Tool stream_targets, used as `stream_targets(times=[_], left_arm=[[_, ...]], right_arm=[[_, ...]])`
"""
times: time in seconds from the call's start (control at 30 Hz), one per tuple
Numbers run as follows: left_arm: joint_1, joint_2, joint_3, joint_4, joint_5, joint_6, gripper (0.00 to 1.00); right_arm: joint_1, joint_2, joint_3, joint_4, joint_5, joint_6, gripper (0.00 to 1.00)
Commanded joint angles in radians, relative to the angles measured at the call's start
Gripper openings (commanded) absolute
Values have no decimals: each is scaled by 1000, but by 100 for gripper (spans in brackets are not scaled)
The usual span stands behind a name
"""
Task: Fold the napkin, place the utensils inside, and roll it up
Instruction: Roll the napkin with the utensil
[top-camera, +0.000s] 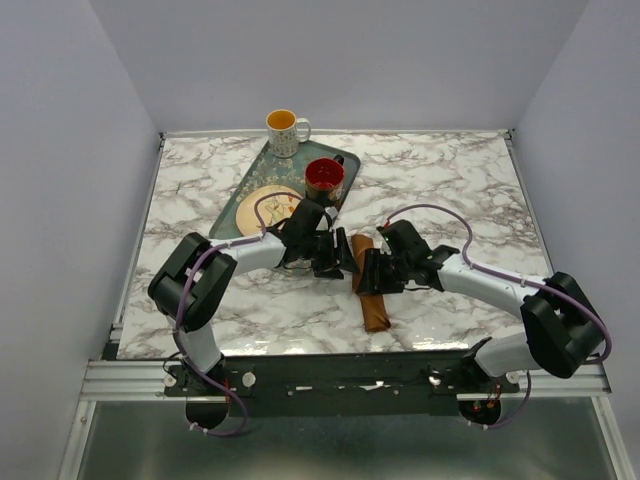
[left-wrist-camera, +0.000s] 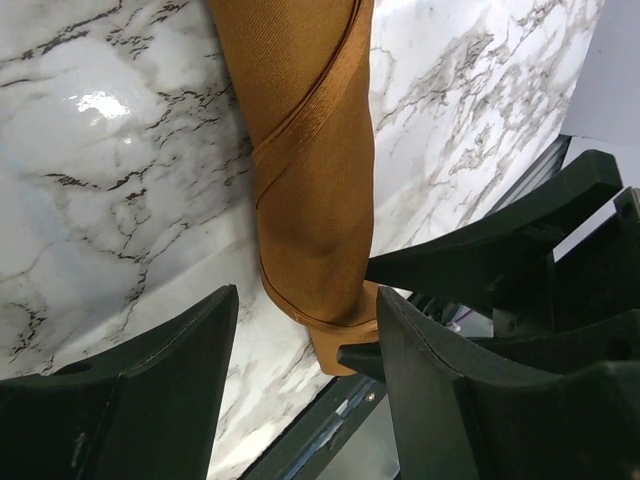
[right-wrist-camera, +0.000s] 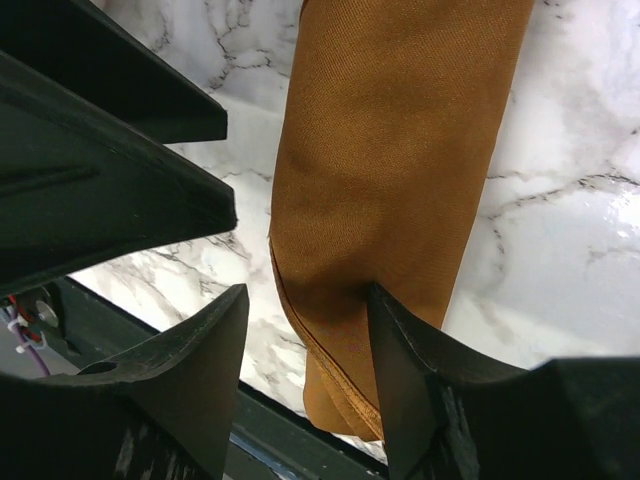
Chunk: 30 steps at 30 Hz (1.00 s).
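At 11 o'clock on the marble-patterned counter lies a dark green tray carrying a plate, part hidden by the left arm, and a red mug. A white-and-orange mug stands at the tray's far corner.

The left hand reaches in from 9 o'clock. It is released: its black wedge-shaped fingers are spread, and marble shows between one finger and the cloth.

The napkin, rust-brown with a fine woven rib, lies rolled into a tube at the counter's middle. Its long axis runs 12 to 6 o'clock, the near end leaning toward 5. A hemmed edge spirals across it. Both hands cover its middle, and what the roll encloses cannot be seen.

The right hand, coming from 3 o'clock, is released too, one fingertip over the roll and the other clear of it.
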Motion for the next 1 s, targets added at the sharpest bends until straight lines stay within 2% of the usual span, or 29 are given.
stream_targets(times=[0.0,0.3,0.43,0.47,0.57,0.97], left_arm=[[-6,11,24,-39,8,48,65],[-14,4,24,6,42,9,29],[-14,33,17,13,23,-2,21],[-14,33,9,11,13,-1,16],[-16,36,11,-7,-30,10,14],[-51,157,60,13,-15,-13,10]], right_arm=[[9,6,34,22,-19,22,60],[11,6,20,17,-8,22,62],[8,1,26,14,-4,16,63],[9,0,27,11,-2,17,63],[9,1,27,9,-1,17,63],[9,23,47,14,-13,19,63]])
